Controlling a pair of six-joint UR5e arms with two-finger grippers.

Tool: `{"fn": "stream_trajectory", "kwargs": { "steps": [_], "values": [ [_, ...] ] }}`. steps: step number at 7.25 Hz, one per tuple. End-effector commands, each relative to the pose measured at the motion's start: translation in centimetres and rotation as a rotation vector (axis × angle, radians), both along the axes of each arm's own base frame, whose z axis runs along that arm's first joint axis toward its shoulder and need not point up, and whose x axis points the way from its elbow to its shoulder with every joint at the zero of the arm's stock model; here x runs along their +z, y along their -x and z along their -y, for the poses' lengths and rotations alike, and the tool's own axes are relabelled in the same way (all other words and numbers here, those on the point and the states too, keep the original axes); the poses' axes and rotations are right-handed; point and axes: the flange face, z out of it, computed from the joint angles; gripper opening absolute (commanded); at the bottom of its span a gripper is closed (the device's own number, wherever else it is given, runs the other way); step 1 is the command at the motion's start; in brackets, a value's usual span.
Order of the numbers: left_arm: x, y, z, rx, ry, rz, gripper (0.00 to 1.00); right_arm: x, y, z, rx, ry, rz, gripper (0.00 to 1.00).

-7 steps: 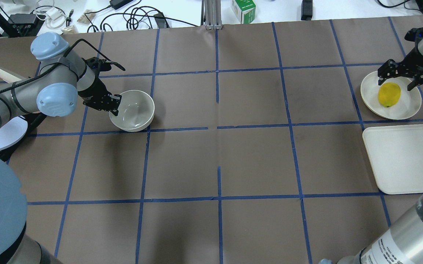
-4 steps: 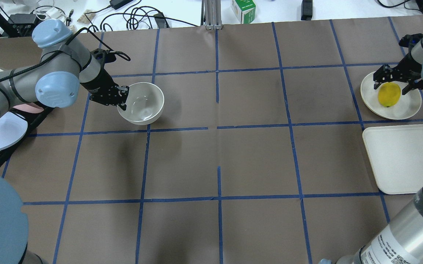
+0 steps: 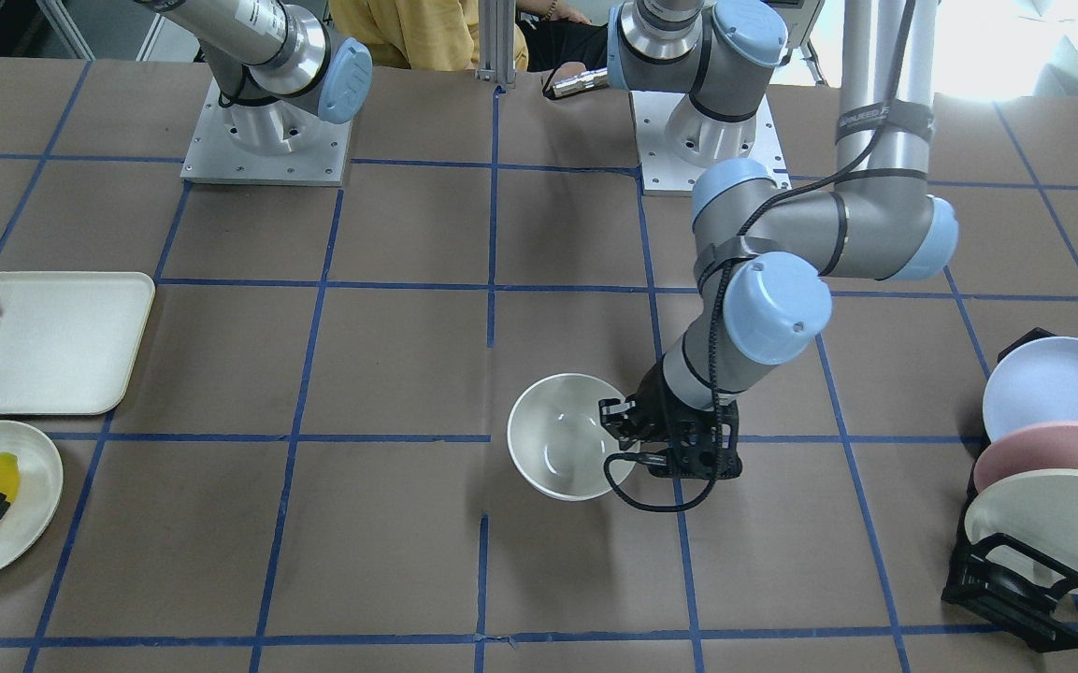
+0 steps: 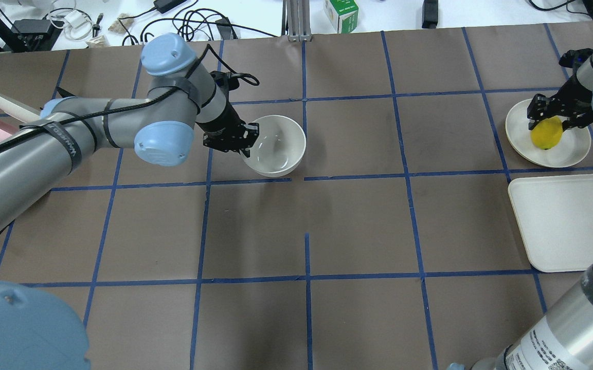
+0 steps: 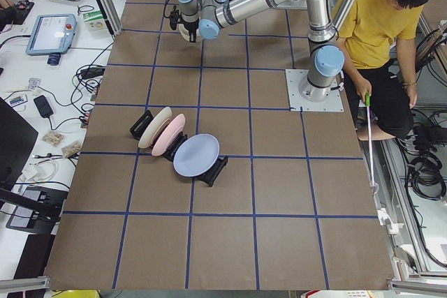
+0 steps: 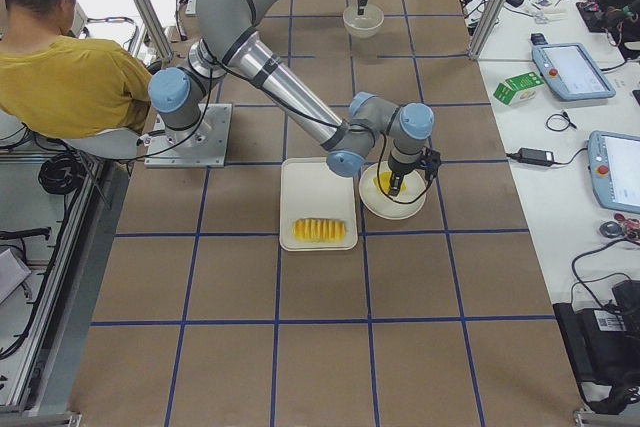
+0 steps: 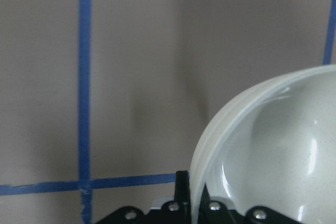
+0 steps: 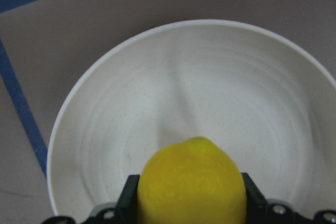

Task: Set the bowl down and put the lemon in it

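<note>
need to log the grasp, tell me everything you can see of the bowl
The bowl is small, deep and round, glossy off-white with a plain rim. It is upright and empty, and light glints off its inner wall. The left gripper holds it by the rim on the side toward that arm, its fingers pinching the wall. The bowl is near the middle of the brown-papered table. I cannot tell whether it rests on the paper or hangs just above it.
</note>
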Motion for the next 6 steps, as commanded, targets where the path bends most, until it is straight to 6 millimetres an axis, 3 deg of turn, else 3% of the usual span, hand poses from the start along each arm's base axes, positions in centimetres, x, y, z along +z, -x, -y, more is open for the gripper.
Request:
{"fn": "stream_trajectory", "kwargs": {
  "steps": [1, 2, 3, 4, 5, 6],
  "values": [
    [-1.7, 3.3, -1.2, 0.008, 0.017, -0.007, 0.00, 7.6, -3.2, -1.9, 0.027, -0.015, 0.016, 0.00],
    [-1.8, 3.7, -1.5, -0.001, 0.012, -0.004, 0.00, 10.7, -7.5, -2.4, 0.060, -0.018, 0.015, 0.00],
    [-2.9, 3.6, -1.8, -0.014, -0.006, 0.004, 0.12, 12.4, -11.6, -2.4, 0.054, -0.005, 0.009, 0.00],
    [-2.9, 3.5, -1.5, -0.004, 0.005, 0.007, 0.96, 13.4, -14.6, -2.1, 0.075, 0.011, 0.005, 0.00],
    [0.3, 3.2, -0.9, -0.006, 0.080, -0.002, 1.00, 14.8, -18.6, -2.2, 0.109, 0.034, -0.002, 0.00],
    [4.0, 2.1, -0.3, 0.013, 0.106, -0.007, 1.00, 14.7, -23.1, -2.2, 0.112, 0.034, 0.009, 0.00]
  ]
}}
